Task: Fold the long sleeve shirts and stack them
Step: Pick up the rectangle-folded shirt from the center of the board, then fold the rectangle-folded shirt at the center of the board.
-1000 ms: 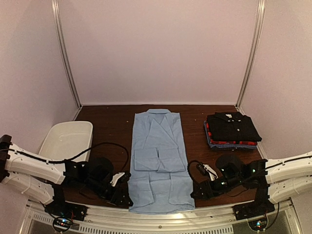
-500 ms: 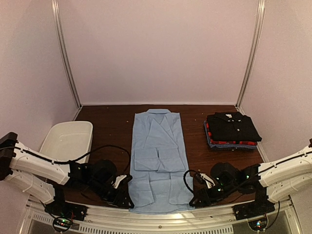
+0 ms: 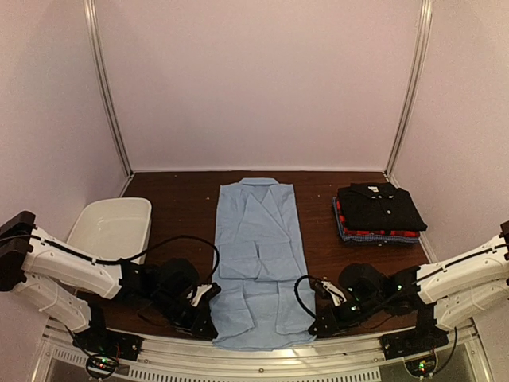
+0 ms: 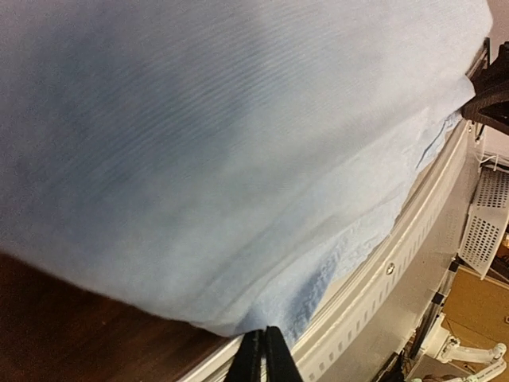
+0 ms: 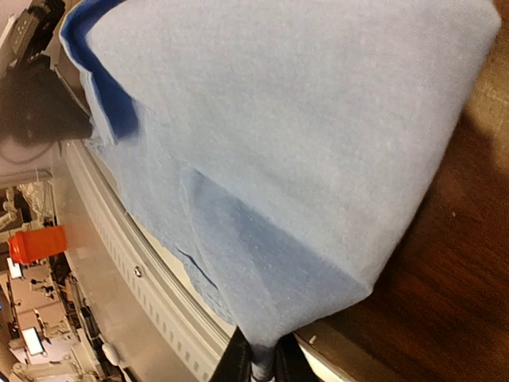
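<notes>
The light blue shirt point(image 3: 258, 255) lies flat and lengthwise at the table's middle, collar at the far end and sleeves folded in. My left gripper point(image 3: 208, 325) is at its near left corner and my right gripper point(image 3: 316, 326) at its near right corner. In the left wrist view the left gripper point(image 4: 263, 344) is shut, with the shirt's point(image 4: 238, 143) hem corner pinched at its tips. In the right wrist view the right gripper point(image 5: 261, 362) is shut on a corner of the shirt point(image 5: 302, 119), which is drawn up into a peak. A stack of folded shirts point(image 3: 378, 208) sits at the right, black on top, then red and blue check.
A white plastic tub point(image 3: 111, 227) stands at the left, close behind the left arm. The table's metal front rail point(image 3: 254, 354) runs just below the shirt's hem. Walls and frame posts close in the back and sides.
Both grippers moved inward to the shirt's near corners and closed on them. The shirt's near hem has bunched slightly.
</notes>
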Controlling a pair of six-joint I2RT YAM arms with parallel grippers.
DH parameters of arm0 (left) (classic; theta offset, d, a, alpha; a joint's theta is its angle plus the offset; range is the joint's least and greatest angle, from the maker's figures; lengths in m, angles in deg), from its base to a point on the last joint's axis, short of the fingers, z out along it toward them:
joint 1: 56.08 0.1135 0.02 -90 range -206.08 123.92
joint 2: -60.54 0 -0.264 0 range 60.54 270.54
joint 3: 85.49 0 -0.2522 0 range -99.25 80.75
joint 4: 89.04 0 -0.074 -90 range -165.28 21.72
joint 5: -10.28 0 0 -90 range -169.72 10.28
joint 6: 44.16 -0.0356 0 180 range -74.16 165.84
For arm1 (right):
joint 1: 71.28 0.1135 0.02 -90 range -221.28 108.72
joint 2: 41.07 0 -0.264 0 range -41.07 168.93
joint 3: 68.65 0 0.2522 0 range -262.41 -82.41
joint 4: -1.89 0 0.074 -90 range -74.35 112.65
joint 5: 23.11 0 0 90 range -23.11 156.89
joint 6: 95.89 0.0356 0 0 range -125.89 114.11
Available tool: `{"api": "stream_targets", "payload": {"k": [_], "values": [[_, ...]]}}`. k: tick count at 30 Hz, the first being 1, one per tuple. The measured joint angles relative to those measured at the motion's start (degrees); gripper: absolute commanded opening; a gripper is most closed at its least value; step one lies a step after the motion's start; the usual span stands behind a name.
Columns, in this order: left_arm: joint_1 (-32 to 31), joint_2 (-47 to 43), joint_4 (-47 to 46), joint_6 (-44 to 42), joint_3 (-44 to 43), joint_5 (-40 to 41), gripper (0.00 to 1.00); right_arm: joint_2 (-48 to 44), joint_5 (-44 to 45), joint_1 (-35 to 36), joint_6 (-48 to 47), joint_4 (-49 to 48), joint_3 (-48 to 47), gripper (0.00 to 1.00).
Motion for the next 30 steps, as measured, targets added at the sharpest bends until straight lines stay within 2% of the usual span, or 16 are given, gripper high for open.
{"api": "stream_targets", "payload": {"k": [8,15,21,23,27,30], "values": [[2.5,-2.8,3.7,-1.9,-6.3,3.4,0.00,-0.4,4.9,-1.7,-3.2,4.7,-8.3,0.02],[11.4,-5.4,4.0,-4.7,-8.8,3.3,0.00,0.3,7.1,-10.1,-7.8,5.3,-14.7,0.00],[20.6,-0.6,2.4,-8.4,-13.4,0.2,0.00,7.5,6.9,-18.8,-12.2,1.7,-20.9,0.00],[23.5,2.0,1.6,-9.8,-15.4,-1.0,0.02,10.0,6.3,-21.4,-13.2,-0.1,-21.9,0.04],[27.6,7.2,-0.5,-11.5,-18.5,-3.0,0.08,15.5,4.9,-25.7,-14.7,-2.9,-23.6,0.21],[29.9,10.2,-2.1,-11.8,-18.9,-3.9,0.09,19.1,3.7,-28.2,-16.0,-4.2,-25.2,0.27]]}}
